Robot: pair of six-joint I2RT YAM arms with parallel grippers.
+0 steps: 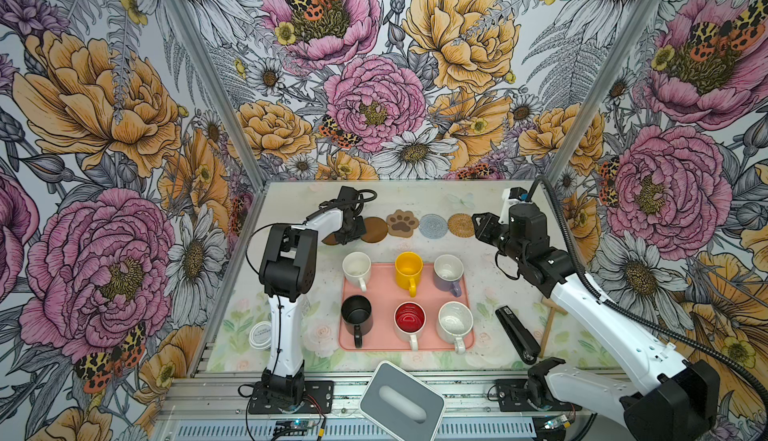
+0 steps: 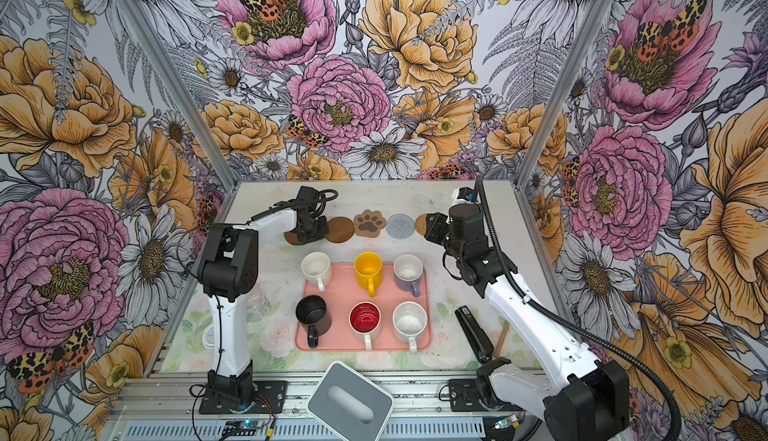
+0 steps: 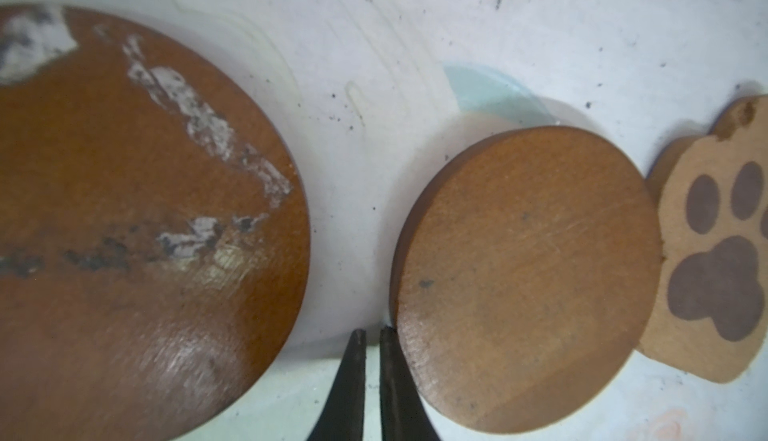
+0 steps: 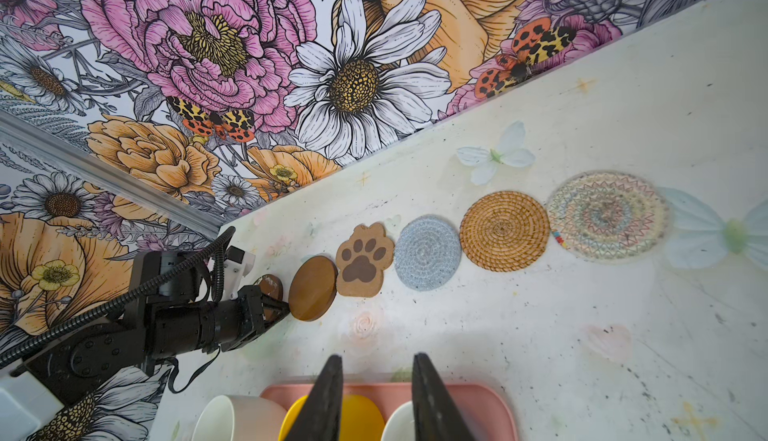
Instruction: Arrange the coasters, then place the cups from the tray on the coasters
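Well, I can find only a little writing. A white round lid (image 1: pixel 259 333) at 8 o'clock from the tray (image 1: pixel 428 293) has small dark print. The black stapler (image 2: pixel 471 333) at 4 o'clock has a small label. Both are too tiny for me to read.

My left gripper (image 3: pixel 372 331) has its two black fingers almost pressed together, with just a thin slit between them. It holds nothing. It sits low between the scuffed brown disc (image 3: pixel 137 231) and the clean brown disc (image 3: pixel 528 276). One fingertip is right at the edge of the clean brown disc. I cannot tell if it touches.

My right gripper (image 4: pixel 376 358) has its fingers a little spread, and nothing is between them. In a top view my right gripper (image 1: pixel 478 225) hangs at 1 o'clock from the tray, by the rattan coaster (image 1: pixel 460 225).

The coasters lie in a row at 12 o'clock from the tray. After the two brown discs come the paw coaster (image 1: pixel 402 222), the grey woven coaster (image 1: pixel 433 225) and the rattan coaster. Last, seen from my right wrist, comes a pale round coaster (image 4: pixel 606 215) with coloured zigzags.

All six cups stand on the tray. At the back are the cream-white cup (image 1: pixel 356 266), the yellow cup (image 1: pixel 408 268) and the lavender cup (image 1: pixel 448 272). In front are the black cup (image 1: pixel 356 312), the red-inside cup (image 1: pixel 409 318) and the speckled cup (image 1: pixel 455 320).
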